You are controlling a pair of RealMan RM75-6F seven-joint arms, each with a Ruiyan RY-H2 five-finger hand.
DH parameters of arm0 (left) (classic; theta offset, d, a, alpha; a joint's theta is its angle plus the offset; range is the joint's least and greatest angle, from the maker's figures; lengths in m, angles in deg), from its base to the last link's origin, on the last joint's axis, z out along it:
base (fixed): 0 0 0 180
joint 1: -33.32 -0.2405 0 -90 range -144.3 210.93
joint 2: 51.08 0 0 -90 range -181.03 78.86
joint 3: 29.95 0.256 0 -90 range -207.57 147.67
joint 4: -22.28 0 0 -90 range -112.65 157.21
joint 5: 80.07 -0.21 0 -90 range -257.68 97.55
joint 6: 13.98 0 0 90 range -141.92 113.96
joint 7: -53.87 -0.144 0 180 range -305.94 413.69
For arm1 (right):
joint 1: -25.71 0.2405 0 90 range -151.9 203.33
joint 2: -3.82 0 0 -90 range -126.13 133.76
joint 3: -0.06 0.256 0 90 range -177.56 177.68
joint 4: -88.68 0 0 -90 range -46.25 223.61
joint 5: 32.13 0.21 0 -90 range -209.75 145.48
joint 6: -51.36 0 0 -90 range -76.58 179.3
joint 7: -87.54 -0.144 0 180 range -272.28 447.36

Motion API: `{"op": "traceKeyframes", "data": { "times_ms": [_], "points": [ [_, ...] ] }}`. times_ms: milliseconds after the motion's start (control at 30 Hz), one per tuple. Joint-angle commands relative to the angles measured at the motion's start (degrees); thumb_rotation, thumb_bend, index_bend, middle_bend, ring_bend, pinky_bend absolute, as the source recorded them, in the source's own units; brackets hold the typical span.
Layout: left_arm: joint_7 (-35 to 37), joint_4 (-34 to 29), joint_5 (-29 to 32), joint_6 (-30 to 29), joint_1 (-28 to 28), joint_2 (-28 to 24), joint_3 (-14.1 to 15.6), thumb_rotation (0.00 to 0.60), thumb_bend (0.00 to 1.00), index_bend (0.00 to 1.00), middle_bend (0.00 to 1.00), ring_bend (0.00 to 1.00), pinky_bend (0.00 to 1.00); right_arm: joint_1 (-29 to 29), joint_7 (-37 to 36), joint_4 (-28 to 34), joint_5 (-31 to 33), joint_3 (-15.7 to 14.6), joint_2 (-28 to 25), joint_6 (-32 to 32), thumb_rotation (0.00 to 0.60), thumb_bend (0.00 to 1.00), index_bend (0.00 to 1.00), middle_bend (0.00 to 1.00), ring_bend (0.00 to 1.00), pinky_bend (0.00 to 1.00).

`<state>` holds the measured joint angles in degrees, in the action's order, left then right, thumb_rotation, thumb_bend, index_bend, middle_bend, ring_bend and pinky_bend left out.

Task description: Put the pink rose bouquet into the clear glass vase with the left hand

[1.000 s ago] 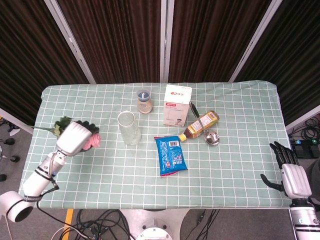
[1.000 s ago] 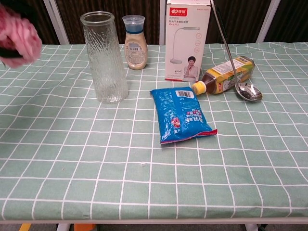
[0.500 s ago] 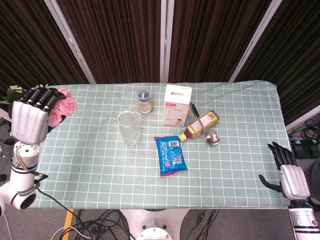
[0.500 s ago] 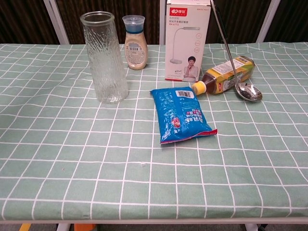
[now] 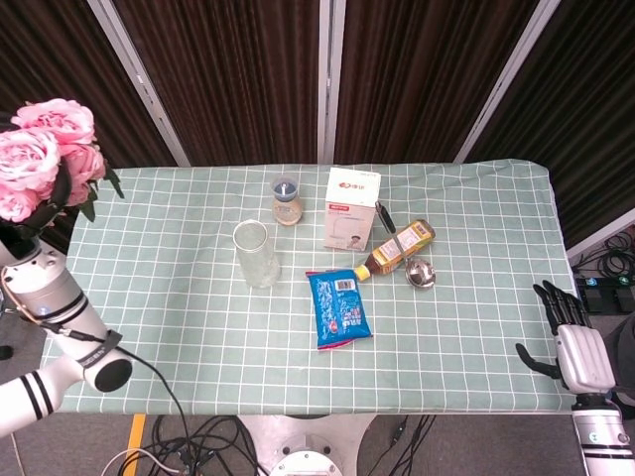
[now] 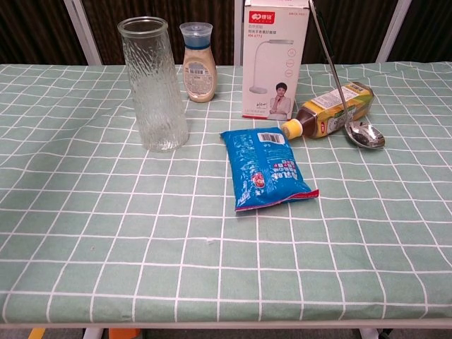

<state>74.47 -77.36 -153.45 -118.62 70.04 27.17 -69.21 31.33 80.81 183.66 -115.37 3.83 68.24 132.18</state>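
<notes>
The pink rose bouquet stands upright high at the far left, beyond the table's left edge, blooms up and green leaves below. My left hand grips its stems from below; the fingers are mostly hidden at the frame edge. The clear glass vase stands upright and empty on the table, well to the right of the bouquet. My right hand hangs open beside the table's right front corner, holding nothing. The chest view shows neither hand nor the bouquet.
Around the vase stand a small capped bottle and a white lamp box. A blue snack bag, a lying tea bottle and a metal ladle lie to the right on the green checked tablecloth.
The left hand has lifted the bouquet from low at the table's left edge up and turned it upright, blooms on top. The right hand has stayed put.
</notes>
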Motion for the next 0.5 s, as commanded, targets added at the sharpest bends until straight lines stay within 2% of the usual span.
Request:
{"op": "traceKeyframes", "data": {
  "times_ms": [33,100,267,500],
  "points": [
    [7.08,-8.31,9.29,5.34,-0.46,0.94,-4.31,0.600,0.31,0.45,0.44,0.42,0.60,-0.09,-0.53,-0.41,0.02,0.11,0.03,0.16,0.600,0.19,0.00,0.00,0.00,0.00],
    [10.15,-10.73,13.22,7.82,-1.01,0.84,-6.25,0.600,0.31,0.45,0.44,0.42,0.60,-0.11,-0.84,-0.77,0.23,0.11,0.06,-0.02,0.600,0.19,0.00,0.00,0.00,0.00],
    [13.77,-12.18,20.94,12.73,-0.62,0.80,-11.15,0.600,0.31,0.45,0.45,0.42,0.60,0.01,-1.03,-0.99,0.28,0.19,0.30,-0.24,0.600,0.19,0.00,0.00,0.00,0.00],
    [16.50,-12.81,25.94,17.03,-1.48,1.36,-12.64,0.600,0.31,0.46,0.45,0.42,0.60,0.38,-1.00,-1.37,0.24,0.07,0.90,-0.96,0.600,0.19,0.00,0.00,0.00,0.00]
  ]
}}
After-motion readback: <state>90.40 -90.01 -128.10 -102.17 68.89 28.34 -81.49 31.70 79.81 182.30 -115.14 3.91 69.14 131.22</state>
